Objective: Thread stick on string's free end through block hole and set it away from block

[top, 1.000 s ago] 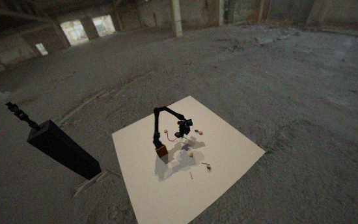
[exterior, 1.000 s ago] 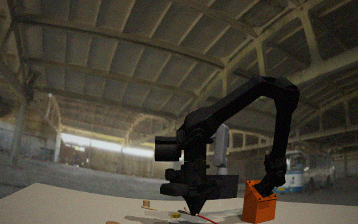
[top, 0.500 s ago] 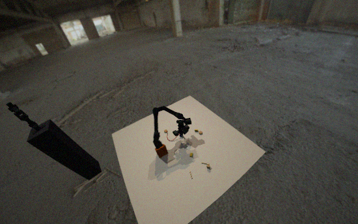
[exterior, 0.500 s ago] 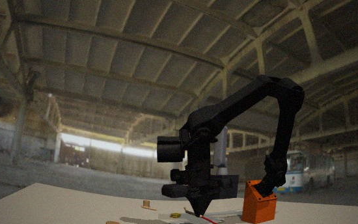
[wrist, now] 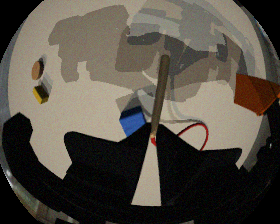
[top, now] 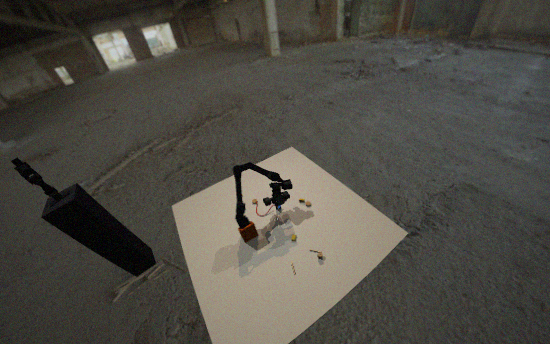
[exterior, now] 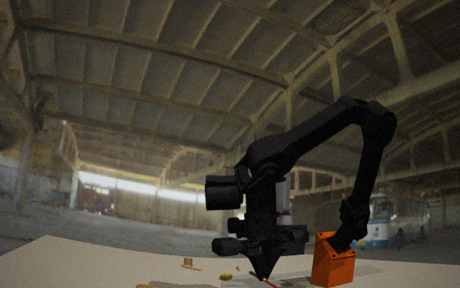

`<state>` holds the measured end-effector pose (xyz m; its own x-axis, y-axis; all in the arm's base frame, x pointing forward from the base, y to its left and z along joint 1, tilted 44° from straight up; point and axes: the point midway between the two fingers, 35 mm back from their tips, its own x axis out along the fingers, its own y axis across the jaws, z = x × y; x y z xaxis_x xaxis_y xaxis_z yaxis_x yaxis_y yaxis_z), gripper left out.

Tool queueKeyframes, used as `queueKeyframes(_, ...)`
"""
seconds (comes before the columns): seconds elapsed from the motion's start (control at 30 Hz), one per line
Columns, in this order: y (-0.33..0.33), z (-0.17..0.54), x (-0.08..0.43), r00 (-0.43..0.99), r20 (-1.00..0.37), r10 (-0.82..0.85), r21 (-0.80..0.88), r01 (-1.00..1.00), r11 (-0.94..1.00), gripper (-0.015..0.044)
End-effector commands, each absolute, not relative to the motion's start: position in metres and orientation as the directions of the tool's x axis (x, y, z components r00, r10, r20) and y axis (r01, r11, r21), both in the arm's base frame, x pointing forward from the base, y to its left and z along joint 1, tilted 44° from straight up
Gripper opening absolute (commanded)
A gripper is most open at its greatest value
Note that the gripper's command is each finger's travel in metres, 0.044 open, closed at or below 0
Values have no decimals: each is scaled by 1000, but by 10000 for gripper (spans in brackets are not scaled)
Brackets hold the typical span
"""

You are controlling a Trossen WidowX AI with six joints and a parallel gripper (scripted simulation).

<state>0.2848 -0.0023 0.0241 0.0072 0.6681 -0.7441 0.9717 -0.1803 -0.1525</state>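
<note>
My gripper (top: 278, 211) (exterior: 263, 279) (wrist: 153, 127) is shut on the wooden stick (exterior: 253, 274) (wrist: 161, 95) near its string end. The stick's free end points forward, away from the fingers. The red string (top: 264, 215) (exterior: 271, 284) (wrist: 207, 134) leaves the fingertips and curves to the round wooden button (top: 255, 201), which stands left of the gripper in the top view. A blue block (top: 279, 207) (wrist: 132, 120) is just left of the stick in the wrist view, close to the left finger. Its hole is not visible, and I cannot tell whether the finger touches it.
A yellow piece (top: 301, 200) (wrist: 40, 94) and a wooden disc (top: 308, 203) (wrist: 37, 70) lie beyond the gripper. Another yellow piece (top: 294, 238) (exterior: 226, 276), a wooden cylinder (top: 320, 256) (exterior: 188, 262) with a loose stick (top: 315, 251) beside it, and small pieces (top: 293, 269) lie nearer the top camera.
</note>
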Motion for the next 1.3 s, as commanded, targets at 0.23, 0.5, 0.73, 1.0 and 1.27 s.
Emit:
queueKeyframes(0.23, 9, 35, 284, -13, -750, 662, -259, 926, -275, 0)
queueKeyframes(0.5, 17, 42, 282, -27, -751, 659, -327, 883, -337, 0)
queueKeyframes(0.73, 24, 48, 280, -39, -753, 657, -384, 837, -389, 0)
queueKeyframes(1.0, 31, 55, 277, -54, -754, 654, -443, 778, -447, 0)
queueKeyframes(1.27, 39, 61, 274, -67, -756, 651, -495, 710, -501, 0)
